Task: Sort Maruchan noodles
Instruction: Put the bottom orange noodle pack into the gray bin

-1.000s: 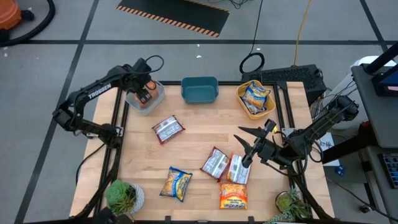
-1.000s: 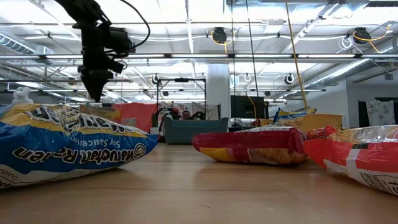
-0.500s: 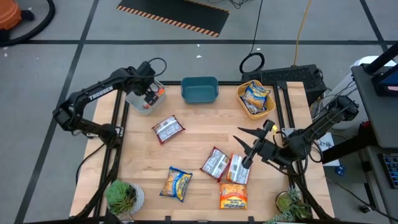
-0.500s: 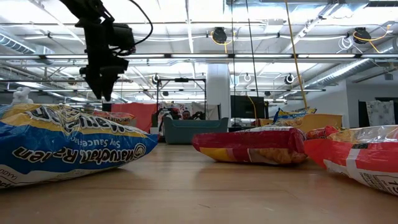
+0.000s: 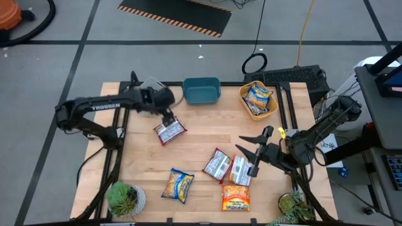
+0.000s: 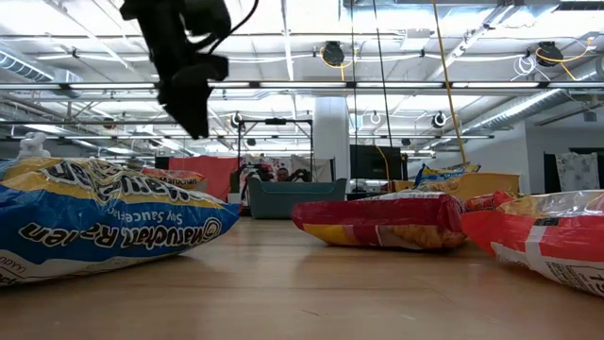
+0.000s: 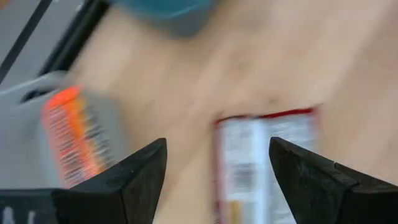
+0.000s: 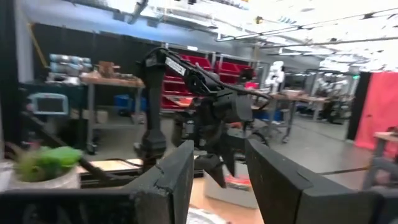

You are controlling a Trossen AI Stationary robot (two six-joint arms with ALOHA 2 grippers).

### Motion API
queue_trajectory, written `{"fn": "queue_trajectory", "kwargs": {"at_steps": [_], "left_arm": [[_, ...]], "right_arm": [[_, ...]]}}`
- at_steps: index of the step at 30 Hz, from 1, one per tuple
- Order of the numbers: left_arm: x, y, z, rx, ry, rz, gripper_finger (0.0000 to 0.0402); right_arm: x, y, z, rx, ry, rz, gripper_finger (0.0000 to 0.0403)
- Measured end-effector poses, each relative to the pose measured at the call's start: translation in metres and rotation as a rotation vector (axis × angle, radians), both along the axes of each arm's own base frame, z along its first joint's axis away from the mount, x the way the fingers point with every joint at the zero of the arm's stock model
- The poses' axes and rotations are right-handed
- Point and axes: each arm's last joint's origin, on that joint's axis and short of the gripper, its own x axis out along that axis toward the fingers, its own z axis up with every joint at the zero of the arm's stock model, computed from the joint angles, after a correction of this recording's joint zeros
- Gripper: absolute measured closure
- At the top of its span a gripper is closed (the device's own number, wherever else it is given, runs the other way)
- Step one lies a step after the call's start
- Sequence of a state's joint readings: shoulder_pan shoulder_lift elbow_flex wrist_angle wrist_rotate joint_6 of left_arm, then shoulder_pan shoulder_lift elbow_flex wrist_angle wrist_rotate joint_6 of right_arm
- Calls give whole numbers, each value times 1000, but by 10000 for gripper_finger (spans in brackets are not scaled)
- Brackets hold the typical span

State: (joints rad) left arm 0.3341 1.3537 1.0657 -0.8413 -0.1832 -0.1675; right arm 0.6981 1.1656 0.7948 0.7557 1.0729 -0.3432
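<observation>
Your left claw [image 5: 168, 118] hangs open above a silver-white packet [image 5: 169, 131] on the table [image 5: 201, 135]. Your right claw [image 5: 250, 153], fingers parted and empty, waits beside 3 clustered packets [image 5: 228, 177].

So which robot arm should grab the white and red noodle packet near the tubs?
Probably the left. The left gripper hangs open right above that silver-white packet; the right gripper is over by the other packets.
</observation>
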Motion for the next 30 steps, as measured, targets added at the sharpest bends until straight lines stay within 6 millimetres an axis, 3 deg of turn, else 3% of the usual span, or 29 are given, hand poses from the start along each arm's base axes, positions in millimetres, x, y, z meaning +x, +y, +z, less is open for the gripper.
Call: {"fn": "queue_trajectory", "kwargs": {"at_steps": [4,9,14,22,30], "left_arm": [[14,-34,-7,7,-58,-124,118],[23,-71,-21,28,-123,-232,118],[25,-90,-22,29,-161,-305,118],[24,-116,-22,-15,-173,-345,118],[19,-160,-20,-86,-235,-417,118]], "right_arm": [[-5,10,-2,17,20,38,261],[6,33,3,8,101,-57,261],[31,60,18,-1,105,-53,261],[73,102,10,-54,158,-55,261],[82,132,2,83,123,38,261]]}}
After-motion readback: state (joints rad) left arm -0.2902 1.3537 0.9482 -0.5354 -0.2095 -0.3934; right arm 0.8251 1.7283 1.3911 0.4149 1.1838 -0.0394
